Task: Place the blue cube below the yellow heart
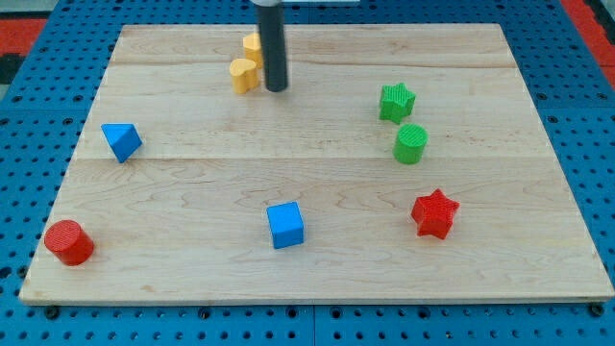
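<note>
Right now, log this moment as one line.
my tip: right of yellow heart | blue cube: bottom centre, untouched | task: pending

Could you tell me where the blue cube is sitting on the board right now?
The blue cube sits low on the wooden board, just left of the view's centre, between the red cylinder at left and the red star at right.

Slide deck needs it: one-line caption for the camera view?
My tip rests beside the yellow heart near the board's top, far from the blue cube at the bottom.
</note>
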Controlling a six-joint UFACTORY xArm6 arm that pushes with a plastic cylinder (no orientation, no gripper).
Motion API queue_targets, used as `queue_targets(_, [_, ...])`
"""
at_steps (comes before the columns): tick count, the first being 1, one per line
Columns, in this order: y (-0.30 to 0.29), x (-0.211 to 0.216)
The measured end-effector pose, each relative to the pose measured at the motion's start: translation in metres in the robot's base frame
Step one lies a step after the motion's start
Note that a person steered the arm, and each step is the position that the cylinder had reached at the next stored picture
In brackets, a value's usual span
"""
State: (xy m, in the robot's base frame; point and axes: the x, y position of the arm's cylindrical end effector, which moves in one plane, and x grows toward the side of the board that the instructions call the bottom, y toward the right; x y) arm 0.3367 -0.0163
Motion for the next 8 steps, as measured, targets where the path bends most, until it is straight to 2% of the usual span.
queue_targets(1, [0.070, 0.064])
queue_targets(2, [0.083, 0.138])
queue_targets(3, [0.068, 0.206])
queue_targets(4, [0.065, 0.221])
queue_targets(6, [0.001, 0.223])
queue_targets(8, [-0.064, 0.168])
